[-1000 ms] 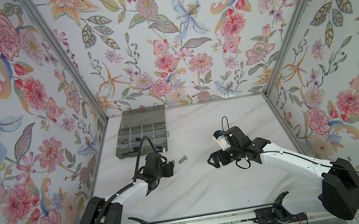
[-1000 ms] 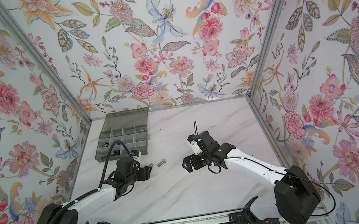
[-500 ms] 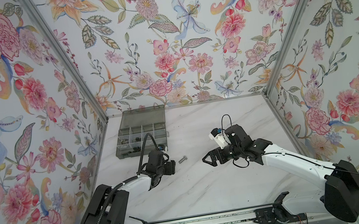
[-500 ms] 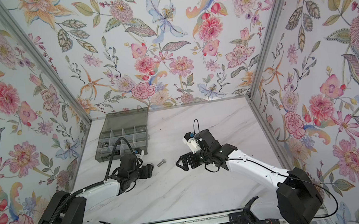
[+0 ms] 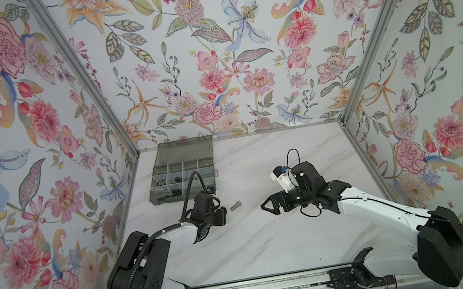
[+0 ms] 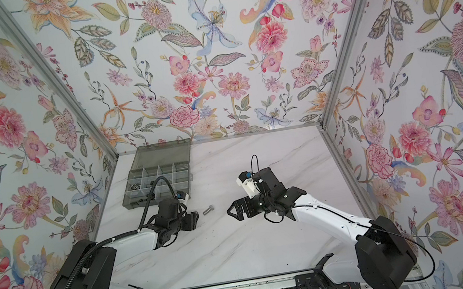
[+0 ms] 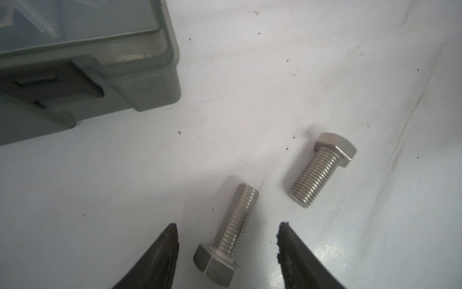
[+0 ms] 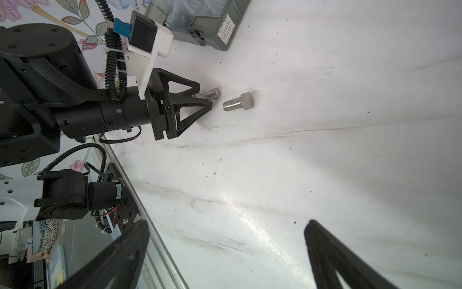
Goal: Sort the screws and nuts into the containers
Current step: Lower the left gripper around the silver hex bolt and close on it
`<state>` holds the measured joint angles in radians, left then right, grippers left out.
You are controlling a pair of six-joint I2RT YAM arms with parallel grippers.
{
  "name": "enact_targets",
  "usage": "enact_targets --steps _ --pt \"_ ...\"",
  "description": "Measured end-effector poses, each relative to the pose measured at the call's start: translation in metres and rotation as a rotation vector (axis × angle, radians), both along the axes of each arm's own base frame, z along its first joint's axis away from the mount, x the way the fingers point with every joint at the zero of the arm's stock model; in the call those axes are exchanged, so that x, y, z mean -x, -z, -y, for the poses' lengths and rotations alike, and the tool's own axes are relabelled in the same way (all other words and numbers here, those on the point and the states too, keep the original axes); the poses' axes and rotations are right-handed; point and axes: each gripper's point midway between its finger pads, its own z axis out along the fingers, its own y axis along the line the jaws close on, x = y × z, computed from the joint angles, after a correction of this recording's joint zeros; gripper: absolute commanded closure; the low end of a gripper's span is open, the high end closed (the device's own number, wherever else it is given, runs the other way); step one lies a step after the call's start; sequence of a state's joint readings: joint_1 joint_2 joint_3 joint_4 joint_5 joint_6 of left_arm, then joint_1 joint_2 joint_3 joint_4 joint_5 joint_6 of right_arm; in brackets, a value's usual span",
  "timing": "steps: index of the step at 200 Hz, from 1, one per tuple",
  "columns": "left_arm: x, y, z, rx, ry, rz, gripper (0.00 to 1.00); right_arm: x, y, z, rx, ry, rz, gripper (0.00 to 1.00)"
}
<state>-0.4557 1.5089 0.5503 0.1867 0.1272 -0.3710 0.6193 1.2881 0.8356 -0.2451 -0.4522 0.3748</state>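
Back left of the table (image 5: 271, 245), your box (image 7: 150, 92) lies lid-open, small parts in several cells. Your left arm stretches low toward centre, forearm almost flat. The left gripper (image 7: 228, 226) is down at the surface, jaws part open and straddling a silver bolt (image 7: 236, 220), head in toward the wrist. There's a gap on each side, so nothing is gripped. The second bolt (image 7: 322, 170) lies loose just beside it. On the right, your arm reaches in with the elbow bent, right gripper (image 8: 228, 222) pointing at the bolts, jaws wide and empty.
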Motion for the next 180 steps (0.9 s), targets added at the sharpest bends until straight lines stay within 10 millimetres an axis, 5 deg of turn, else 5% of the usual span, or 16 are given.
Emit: enact_targets --steps 180 --pt "0.0049 0.0046 0.0039 -0.015 0.028 -0.006 0.67 -0.0018 -0.0052 0.0055 -0.041 0.024 0.002 0.01"
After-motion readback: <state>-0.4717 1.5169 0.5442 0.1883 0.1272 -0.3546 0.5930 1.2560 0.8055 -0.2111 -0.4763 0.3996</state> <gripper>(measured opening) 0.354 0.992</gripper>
